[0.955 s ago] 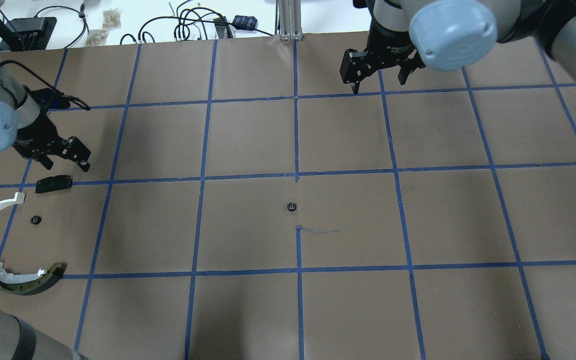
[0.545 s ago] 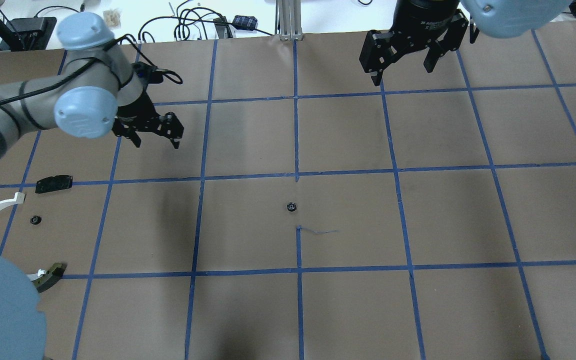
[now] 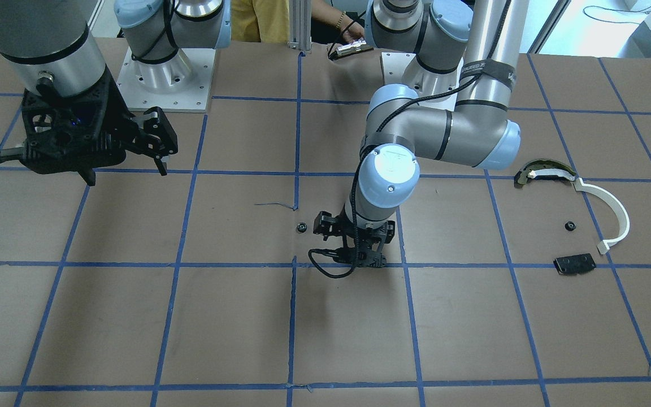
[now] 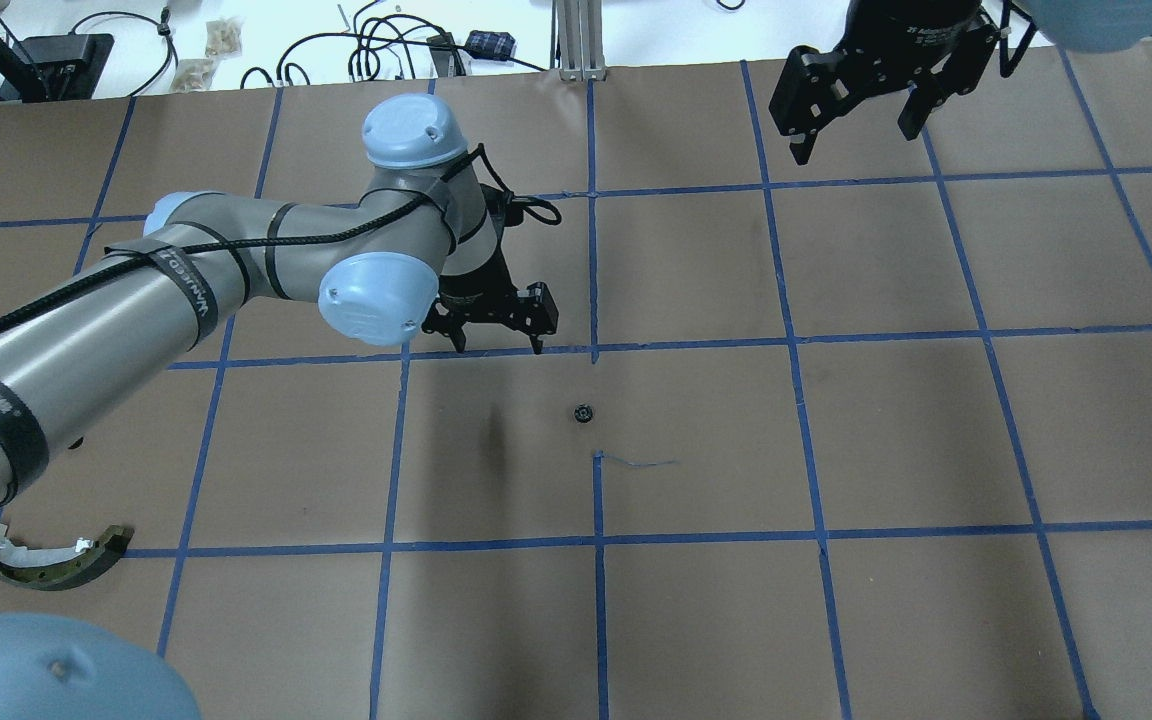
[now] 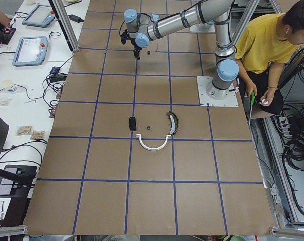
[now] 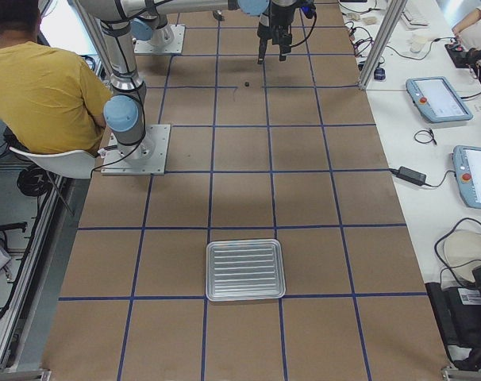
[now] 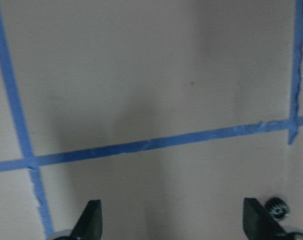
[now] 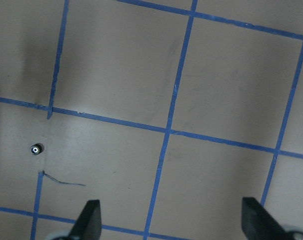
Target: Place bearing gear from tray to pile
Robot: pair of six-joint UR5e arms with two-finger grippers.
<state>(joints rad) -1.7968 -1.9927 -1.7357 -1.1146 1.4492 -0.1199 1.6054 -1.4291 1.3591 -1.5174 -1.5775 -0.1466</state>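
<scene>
The bearing gear (image 4: 583, 413), small, black and round, lies on the brown paper near the table's middle; it also shows in the front view (image 3: 301, 228). My left gripper (image 4: 498, 345) is open and empty, just beyond and left of the gear. In the left wrist view the gear (image 7: 277, 208) sits beside one fingertip (image 7: 254, 220). My right gripper (image 4: 851, 140) is open and empty, high at the far right. The pile lies at the left: a white curved strip (image 3: 613, 209), a dark arc (image 3: 540, 171), a black plate (image 3: 574, 263) and a second small gear (image 3: 570, 226).
A silver tray (image 6: 244, 270) sits at the table's right end, with nothing in it. A person in yellow (image 5: 267, 45) sits behind the robot bases. Cables (image 4: 386, 45) and devices lie beyond the far edge. Blue tape lines grid the paper.
My left arm has swung from the pile at the left to the table's middle, near the gear. My right gripper has moved right and farther away. Both stay open.
</scene>
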